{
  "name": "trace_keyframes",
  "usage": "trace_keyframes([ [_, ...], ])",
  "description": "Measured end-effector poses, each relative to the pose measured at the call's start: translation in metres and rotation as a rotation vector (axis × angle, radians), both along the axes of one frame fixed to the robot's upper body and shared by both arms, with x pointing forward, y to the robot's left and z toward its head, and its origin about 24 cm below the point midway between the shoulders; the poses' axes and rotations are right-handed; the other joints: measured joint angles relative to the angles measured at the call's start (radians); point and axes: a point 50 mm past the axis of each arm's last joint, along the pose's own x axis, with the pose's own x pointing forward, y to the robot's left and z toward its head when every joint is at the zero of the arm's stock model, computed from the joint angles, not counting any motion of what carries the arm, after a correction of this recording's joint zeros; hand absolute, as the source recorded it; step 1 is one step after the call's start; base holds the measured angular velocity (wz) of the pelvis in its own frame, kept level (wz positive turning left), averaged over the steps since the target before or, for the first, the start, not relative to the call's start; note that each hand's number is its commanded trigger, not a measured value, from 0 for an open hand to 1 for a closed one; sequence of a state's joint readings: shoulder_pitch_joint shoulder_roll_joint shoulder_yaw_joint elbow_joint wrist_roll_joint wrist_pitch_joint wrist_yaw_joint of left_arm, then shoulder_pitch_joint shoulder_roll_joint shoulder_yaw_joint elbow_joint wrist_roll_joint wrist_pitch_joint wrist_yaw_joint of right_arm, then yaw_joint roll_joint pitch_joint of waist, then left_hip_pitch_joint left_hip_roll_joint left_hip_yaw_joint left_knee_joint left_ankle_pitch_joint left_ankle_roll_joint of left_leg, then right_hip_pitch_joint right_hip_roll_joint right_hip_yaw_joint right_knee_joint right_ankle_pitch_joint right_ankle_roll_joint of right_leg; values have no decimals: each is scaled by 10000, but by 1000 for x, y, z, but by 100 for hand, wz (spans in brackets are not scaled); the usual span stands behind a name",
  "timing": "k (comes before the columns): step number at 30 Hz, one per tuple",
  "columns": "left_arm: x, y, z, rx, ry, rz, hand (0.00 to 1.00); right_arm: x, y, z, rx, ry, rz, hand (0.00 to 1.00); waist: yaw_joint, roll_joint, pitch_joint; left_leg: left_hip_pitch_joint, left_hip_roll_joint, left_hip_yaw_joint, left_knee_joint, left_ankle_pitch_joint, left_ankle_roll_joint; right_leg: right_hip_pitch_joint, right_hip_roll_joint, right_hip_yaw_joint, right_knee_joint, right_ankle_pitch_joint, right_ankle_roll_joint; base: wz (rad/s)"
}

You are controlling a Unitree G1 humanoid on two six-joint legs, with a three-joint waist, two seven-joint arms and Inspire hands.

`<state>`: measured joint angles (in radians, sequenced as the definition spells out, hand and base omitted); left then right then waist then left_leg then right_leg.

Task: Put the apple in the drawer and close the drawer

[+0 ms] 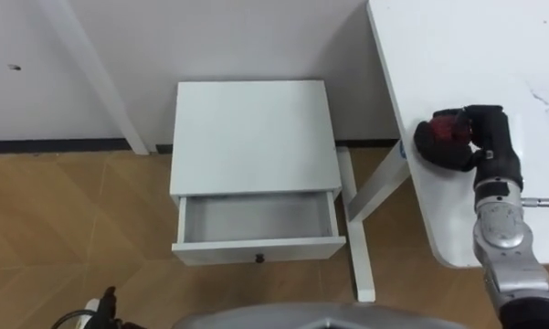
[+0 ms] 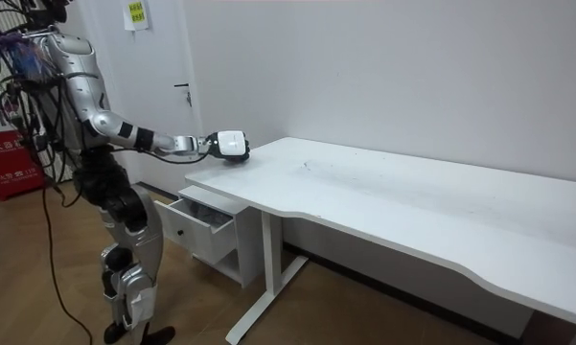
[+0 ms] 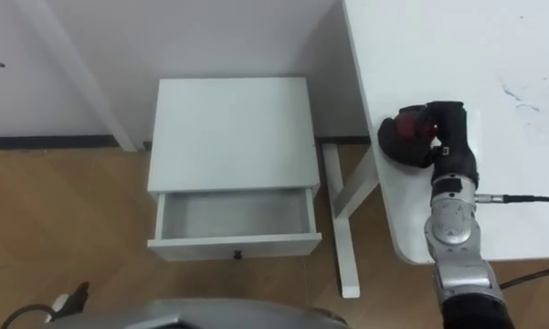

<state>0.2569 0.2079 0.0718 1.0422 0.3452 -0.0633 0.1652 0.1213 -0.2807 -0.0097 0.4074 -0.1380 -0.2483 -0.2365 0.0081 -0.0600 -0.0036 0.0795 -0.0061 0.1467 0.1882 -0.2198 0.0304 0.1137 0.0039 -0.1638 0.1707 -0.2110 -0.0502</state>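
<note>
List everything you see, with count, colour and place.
Small white box-shaped cabinet: one, white, on the floor by the wall, left of the table.
Its drawer: one, white, pulled open.
Large white flat-topped table: one, white, at the robot's right.
Round red apple: one, red, on the table's corner, in the right hand.
Brown wood-pattern floor: one, brown, under the cabinet.
Right hand: one, black, curled round the apple.
Left hand: one, dark, lower left edge.
</note>
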Motion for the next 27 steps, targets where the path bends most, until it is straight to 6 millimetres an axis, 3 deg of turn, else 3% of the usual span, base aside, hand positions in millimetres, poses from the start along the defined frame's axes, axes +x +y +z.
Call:
trace_keyframes([
  [6,11,-9,-2,-162,10,-647,0,10,34,7,-4,-221,1551,100,119,110,4,-270,19,8,98,0,0,-254,-1,-13,39,21,-18,0],
  [8,16,-11,-2,-200,-86,-780,0,8,46,1,157,380,2299,100,286,112,14,-357,26,-41,126,0,0,-295,8,-33,28,47,-21,8],
  [13,31,-19,-3,-348,-351,-1169,0,0,97,-16,527,1800,4965,100,792,188,82,-646,-27,-278,180,37,47,-464,-63,-336,27,60,-4,18],
  [18,26,-24,-5,-450,-86,-1440,0,12,118,-8,656,1574,5980,100,1067,206,132,-734,-107,-566,166,72,93,-458,-118,-612,-17,74,18,18],
  [21,24,-26,-6,-555,96,-1544,0,18,129,-4,592,1479,6637,100,1121,153,118,-732,-127,-698,157,79,100,-432,-121,-637,-22,74,19,14],
  [27,25,-28,-7,-785,369,-1845,0,12,144,-10,-34,2053,7847,100,1249,125,140,-744,-141,-786,116,79,99,-433,-131,-810,-32,74,19,3],
])
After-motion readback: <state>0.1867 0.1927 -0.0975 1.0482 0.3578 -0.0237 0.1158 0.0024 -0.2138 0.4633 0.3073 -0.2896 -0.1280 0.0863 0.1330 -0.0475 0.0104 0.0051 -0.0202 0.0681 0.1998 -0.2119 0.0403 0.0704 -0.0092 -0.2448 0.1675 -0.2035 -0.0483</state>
